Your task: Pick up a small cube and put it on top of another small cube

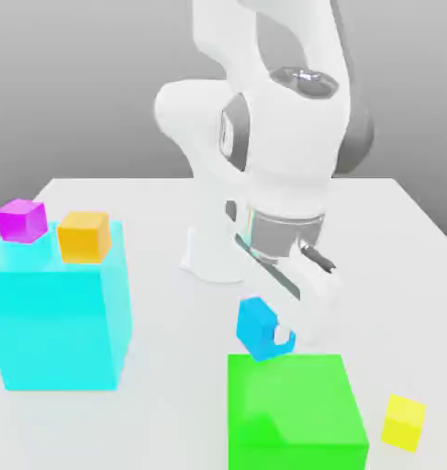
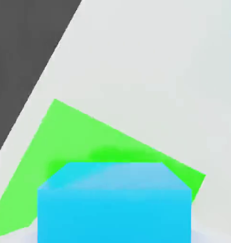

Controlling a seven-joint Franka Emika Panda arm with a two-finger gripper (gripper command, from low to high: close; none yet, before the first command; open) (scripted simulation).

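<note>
The small cube [image 1: 253, 324], plain sky-blue, hangs tilted in the air just above the back edge of a large green block [image 1: 296, 413]. My gripper [image 1: 269, 338] is shut on it, reaching down from the white arm. In the hand view the small cube [image 2: 115, 204] sits close to the camera, with the green block [image 2: 88, 142] below it on the pale table [image 2: 160, 71]. A small yellow cube [image 1: 404, 421] rests on the table at the exterior view's right of the green block.
A large cyan block [image 1: 57, 312] stands at the exterior view's left, with a small magenta cube [image 1: 21, 220] and a small orange cube [image 1: 83, 236] on top of it. The arm's white base [image 1: 213, 257] stands behind the gripper.
</note>
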